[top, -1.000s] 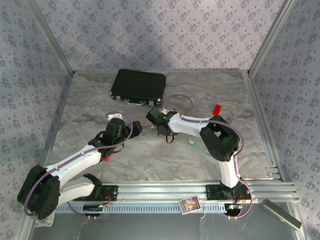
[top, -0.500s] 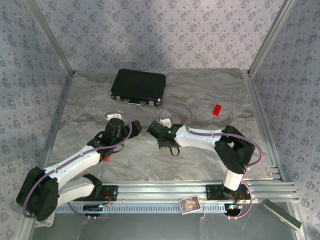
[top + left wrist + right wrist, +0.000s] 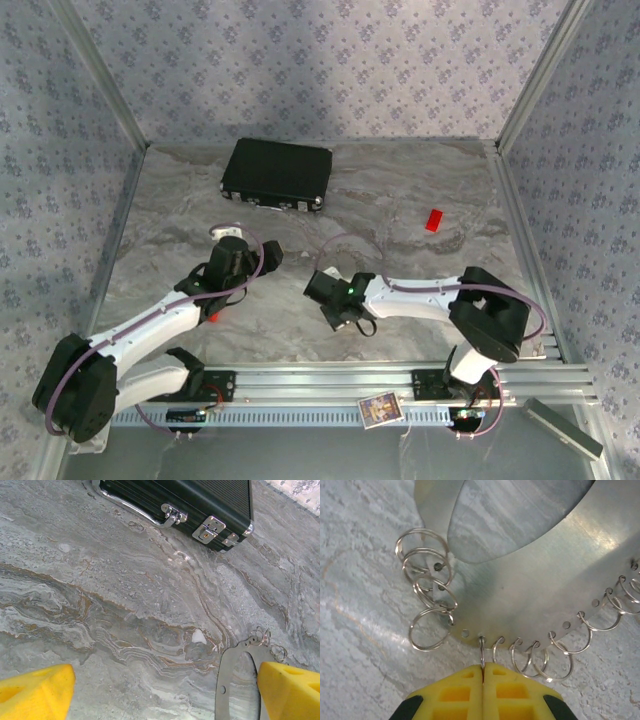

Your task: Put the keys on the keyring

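The keyring (image 3: 535, 580) is a flat silver band punched with holes, with several small split rings (image 3: 427, 587) hanging from it. My right gripper (image 3: 483, 667) is shut on one split ring (image 3: 482, 650) at the band's edge. In the top view the keyring (image 3: 350, 238) arcs over the table behind the right gripper (image 3: 322, 288). My left gripper (image 3: 165, 700) is open above bare table, and the end of the keyring (image 3: 235, 680) lies just inside its right finger (image 3: 290, 690). In the top view the left gripper (image 3: 232, 238) sits left of the right one. The keys are hidden.
A black case (image 3: 277, 173) lies at the back left, its latches (image 3: 210, 527) facing the left gripper. A red block (image 3: 433, 220) sits at the right. A small red piece (image 3: 212, 318) peeks out beside the left forearm. A card (image 3: 380, 408) rests on the front rail.
The right arm has drawn back toward the near edge, dragging the keyring along, and its jaws have closed fully. A green piece seen earlier is now covered by that arm. The left arm stayed put.
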You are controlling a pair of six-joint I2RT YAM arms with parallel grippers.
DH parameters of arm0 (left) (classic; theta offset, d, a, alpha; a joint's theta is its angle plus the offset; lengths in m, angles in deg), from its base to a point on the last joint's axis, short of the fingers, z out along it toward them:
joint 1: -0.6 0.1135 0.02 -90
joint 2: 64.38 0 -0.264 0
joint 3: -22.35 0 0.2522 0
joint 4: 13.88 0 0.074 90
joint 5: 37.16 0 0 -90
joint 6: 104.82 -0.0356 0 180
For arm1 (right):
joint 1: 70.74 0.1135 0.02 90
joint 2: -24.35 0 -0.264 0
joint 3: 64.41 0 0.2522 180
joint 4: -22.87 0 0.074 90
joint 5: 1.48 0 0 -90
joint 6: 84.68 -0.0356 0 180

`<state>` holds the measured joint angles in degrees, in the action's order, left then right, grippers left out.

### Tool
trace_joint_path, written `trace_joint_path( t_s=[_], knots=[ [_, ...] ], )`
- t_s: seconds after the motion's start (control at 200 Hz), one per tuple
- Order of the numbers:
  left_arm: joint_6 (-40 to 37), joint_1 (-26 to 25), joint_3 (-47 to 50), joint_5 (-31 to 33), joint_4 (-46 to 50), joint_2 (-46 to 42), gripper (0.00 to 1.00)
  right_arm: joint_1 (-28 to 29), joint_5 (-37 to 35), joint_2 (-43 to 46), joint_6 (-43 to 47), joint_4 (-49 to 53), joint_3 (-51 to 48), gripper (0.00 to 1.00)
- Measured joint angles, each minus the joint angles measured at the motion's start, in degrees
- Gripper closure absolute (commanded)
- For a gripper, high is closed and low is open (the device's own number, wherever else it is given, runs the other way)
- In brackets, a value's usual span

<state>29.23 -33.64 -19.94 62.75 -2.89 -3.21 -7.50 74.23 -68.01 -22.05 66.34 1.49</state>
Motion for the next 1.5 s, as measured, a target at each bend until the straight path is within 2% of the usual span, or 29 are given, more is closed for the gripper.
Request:
trace_joint_path(
  t_s=[0.045, 0.11, 0.265, 0.38, 0.535, 0.8, 0.989, 1.204, 1.344, 1.499],
  knots=[
    [-0.02, 0.0, 0.0, 0.0, 0.0, 0.0, 0.07, -0.13, 0.33, 0.33, 0.79, -0.02, -0.33, 1.0],
    [-0.07, 0.0, 0.0, 0.0, -0.07, 0.0, 0.06, -0.35, 0.68, 0.48, 1.68, -0.37, -0.68, 0.85],
    [-0.94, 0.0, 0.0, -0.04, -0.66, -0.07, 0.05, -0.52, 1.51, 0.55, 2.99, -0.9, -0.74, 0.62],
    [-1.36, 0.0, 0.42, -0.04, -1.4, -0.79, 0.05, 0.0, 1.68, 1.86, 2.47, -0.79, -0.7, 0.55],
    [-1.6, 0.0, 1.4, -0.04, -1.97, -1.84, 0.02, 1.57, 0.52, 4.39, -0.79, 0.72, 1.14, 0.53],
    [-2.45, 0.0, 3.82, 1.01, -1.81, -5.6, 0.0, 7.15, -5.73, 4.35, -14.01, 2.1, 4.68, 0.55],
    [-2.12, 0.0, 5.16, 4.02, -0.83, -8.24, 0.0, 9.75, -7.39, -0.96, -21.4, 3.54, 7.76, 0.53],
    [-1.51, 0.0, 5.66, 5.9, 0.31, -11.04, 0.0, 9.57, -5.88, -6.6, -24.15, 5.35, 12.09, 0.52],
    [-1.36, 0.04, 5.84, 6.25, 0.79, -12.92, 0.0, 8.79, -5.95, -9.05, -24.74, 7.98, 15.37, 0.56],
    [-1.33, 0.11, 6.51, 6.38, 1.29, -13.6, 0.0, 7.32, -7.02, -10.56, -26.05, 10.6, 18.45, 0.65]
  ],
)
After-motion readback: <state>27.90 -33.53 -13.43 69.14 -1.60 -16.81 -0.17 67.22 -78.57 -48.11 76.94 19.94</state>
